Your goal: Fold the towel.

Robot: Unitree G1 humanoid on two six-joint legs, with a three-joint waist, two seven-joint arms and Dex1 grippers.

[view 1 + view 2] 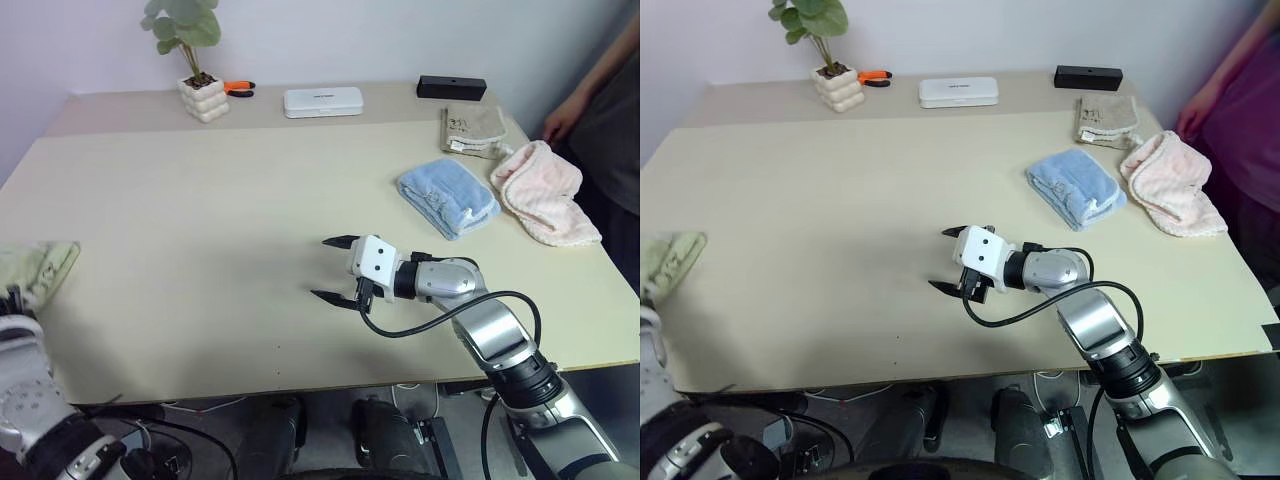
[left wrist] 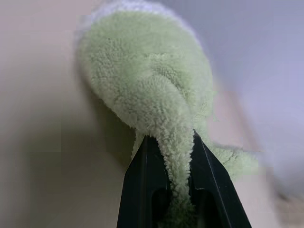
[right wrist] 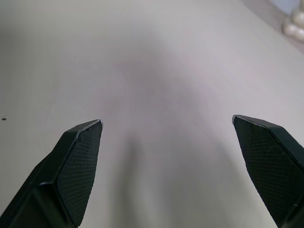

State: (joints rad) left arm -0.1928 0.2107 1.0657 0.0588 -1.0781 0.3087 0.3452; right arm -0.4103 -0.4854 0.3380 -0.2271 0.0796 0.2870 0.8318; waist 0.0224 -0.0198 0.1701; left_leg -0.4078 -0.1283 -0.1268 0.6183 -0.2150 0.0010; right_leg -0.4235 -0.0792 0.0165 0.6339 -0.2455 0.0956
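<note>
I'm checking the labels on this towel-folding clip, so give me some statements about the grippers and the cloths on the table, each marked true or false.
1. The left gripper is shut on the light green terry cloth towel. True.
2. The right gripper holds the light blue folded towel. False: it is open and empty over bare table.
3. The pink fluffy towel lies beside the blue one. True.
4. The green towel lies spread flat mid-table. False: it is bunched at the table's left edge.

Bright, even light; soft shadows on the table (image 1: pixel 200 220); wrist-view backgrounds blurred.
</note>
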